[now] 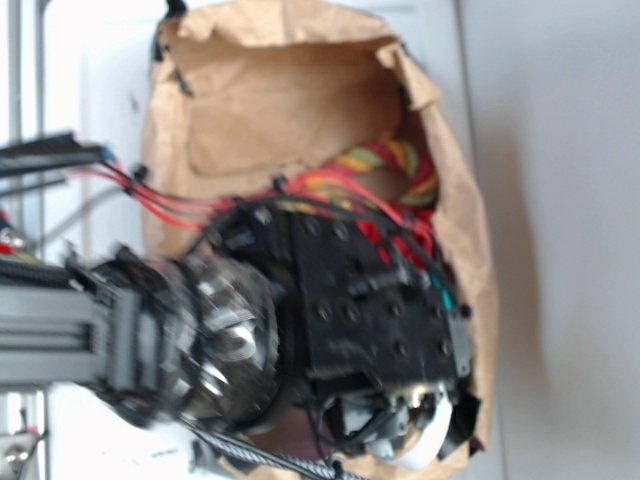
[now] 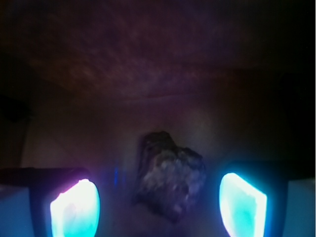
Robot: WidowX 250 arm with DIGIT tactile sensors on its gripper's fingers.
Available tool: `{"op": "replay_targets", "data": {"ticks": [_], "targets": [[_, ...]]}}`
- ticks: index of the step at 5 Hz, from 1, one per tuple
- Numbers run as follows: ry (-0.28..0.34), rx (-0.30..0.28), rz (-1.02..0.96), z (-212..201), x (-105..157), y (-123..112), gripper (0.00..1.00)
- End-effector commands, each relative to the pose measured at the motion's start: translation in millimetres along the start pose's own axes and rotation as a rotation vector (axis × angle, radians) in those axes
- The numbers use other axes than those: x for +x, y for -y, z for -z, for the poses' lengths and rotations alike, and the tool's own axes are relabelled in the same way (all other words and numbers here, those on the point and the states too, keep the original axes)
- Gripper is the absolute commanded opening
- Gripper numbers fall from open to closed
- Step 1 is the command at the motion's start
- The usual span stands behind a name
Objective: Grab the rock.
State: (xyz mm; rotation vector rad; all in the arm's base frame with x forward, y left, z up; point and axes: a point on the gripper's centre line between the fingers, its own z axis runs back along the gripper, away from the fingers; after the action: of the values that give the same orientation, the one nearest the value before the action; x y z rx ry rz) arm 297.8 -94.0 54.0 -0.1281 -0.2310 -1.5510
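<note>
- In the wrist view, the gripper (image 2: 158, 202) is standing wide: its two glowing pads (image 2: 75, 208) are sitting at the lower left and lower right, well apart, lit cyan-white with a pink rim on the left one.
- Between them the rock (image 2: 170, 180) is lying loose, touched by neither pad, though nearer the right one.
- The rock is showing as a dark, angular chunk with a rough, pitted, greyish-brown face and a narrower upper end.
- Its long axis is running from upper left to lower right, the slimmer tip pointing up and slightly left, the bulkier mass leaning right.
- It is resting on a dim, mottled brown surface; finer texture is lost in the dark.
- In the exterior view, the black, bolt-studded arm (image 1: 370, 310) is reaching into a crumpled brown paper bag (image 1: 270, 100), stiff and creased.
- A braided rope (image 1: 385, 165) of red, yellow and green is curling inside the bag, just beyond the arm.
- Red wires (image 1: 150, 195) are trailing along the left side.
</note>
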Motion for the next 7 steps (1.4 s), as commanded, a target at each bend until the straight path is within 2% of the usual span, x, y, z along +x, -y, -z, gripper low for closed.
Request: {"op": "replay_targets", "data": {"ticks": [1,2,3,5,6,7], "targets": [[-0.02,0.032,0.074,6,27,5,1.0],[-0.034,0.035,0.086,10,28,7,1.0],[-0.04,0.05,0.064,11,27,7,0.0],[-0.017,0.1,-0.003,-4,17,-1,0.0],[0.03,0.201,-0.182,-36,2,-9,0.0],[0.07,0.243,-0.328,-66,-12,-10,0.0]]}}
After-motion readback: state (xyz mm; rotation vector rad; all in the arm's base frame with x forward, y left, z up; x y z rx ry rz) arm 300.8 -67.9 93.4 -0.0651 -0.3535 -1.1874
